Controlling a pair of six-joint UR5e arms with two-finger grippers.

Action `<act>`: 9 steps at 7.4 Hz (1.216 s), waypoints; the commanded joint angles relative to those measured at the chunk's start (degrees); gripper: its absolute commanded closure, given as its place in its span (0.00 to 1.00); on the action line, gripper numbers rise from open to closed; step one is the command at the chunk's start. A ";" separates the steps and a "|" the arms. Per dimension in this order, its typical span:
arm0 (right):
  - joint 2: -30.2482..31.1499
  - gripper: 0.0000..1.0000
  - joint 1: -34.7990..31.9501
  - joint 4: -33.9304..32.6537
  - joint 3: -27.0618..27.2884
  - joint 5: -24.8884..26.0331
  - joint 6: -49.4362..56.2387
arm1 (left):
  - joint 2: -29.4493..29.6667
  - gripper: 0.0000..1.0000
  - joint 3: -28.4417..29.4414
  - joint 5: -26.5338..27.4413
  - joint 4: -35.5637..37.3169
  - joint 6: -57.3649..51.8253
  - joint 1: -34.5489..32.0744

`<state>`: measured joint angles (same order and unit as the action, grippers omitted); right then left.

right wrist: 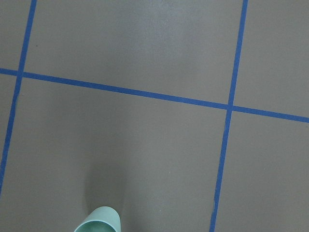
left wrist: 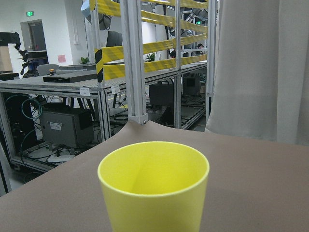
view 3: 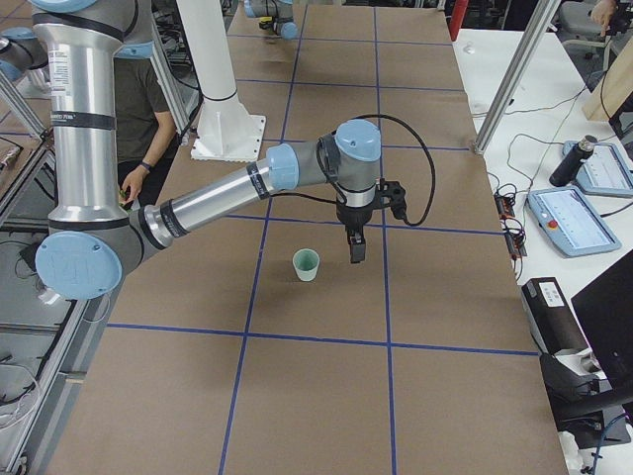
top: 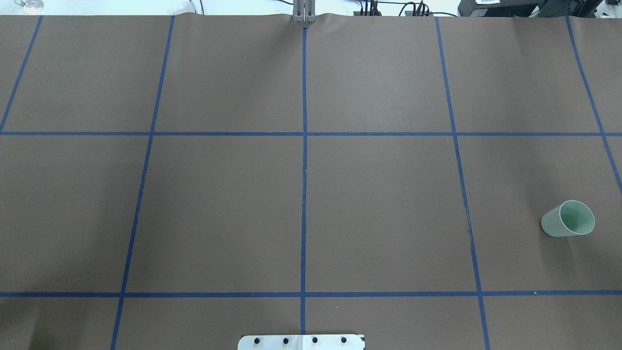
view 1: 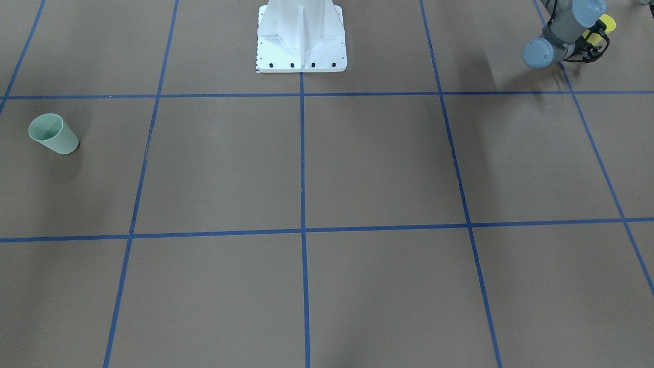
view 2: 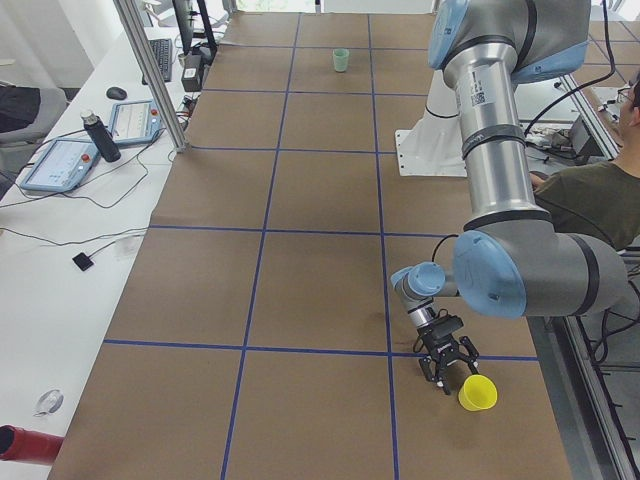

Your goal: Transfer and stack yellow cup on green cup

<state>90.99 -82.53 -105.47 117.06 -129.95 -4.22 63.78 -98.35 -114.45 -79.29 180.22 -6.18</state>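
- The small bright yellow tapered plastic cup (left wrist: 154, 188) stands upright near the table's end on the robot's left, dead centre in the left wrist view, so it looks lined up for a pickup.
- Left gripper (view 2: 445, 372) hangs low just beside it, jaws apart, nothing clamped.
- Far off at the other end, the pale mint-green plastic cup (top: 568, 218) waits upright, mouth open to receive.
- Right gripper (view 3: 354, 252) hovers near the green one; its jaws are wide open.
- Writing? A sticker on the left arm (view 2: 480, 95), too small to read.
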 commanded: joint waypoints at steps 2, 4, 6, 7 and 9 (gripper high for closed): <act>-0.02 0.00 0.09 0.00 0.09 0.04 0.00 | -0.24 0.05 1.76 -0.16 -3.06 2.06 2.13; 0.16 0.00 0.00 -0.26 1.40 0.04 0.00 | -0.33 0.05 2.81 -0.24 -4.64 3.11 2.84; 0.24 0.00 0.00 -0.35 1.94 0.04 0.00 | -0.94 0.05 3.08 -1.82 -5.78 4.51 3.80; 0.24 0.00 0.00 -0.35 1.94 0.04 0.00 | -1.12 0.11 3.08 -2.61 -6.40 5.22 5.03; 0.24 0.00 0.00 -0.35 2.29 0.04 0.00 | -1.21 0.67 2.99 -2.62 -6.67 8.64 7.66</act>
<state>91.23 -82.53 -105.81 119.17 -129.90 -4.22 62.69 -95.34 -116.97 -85.74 186.95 -0.12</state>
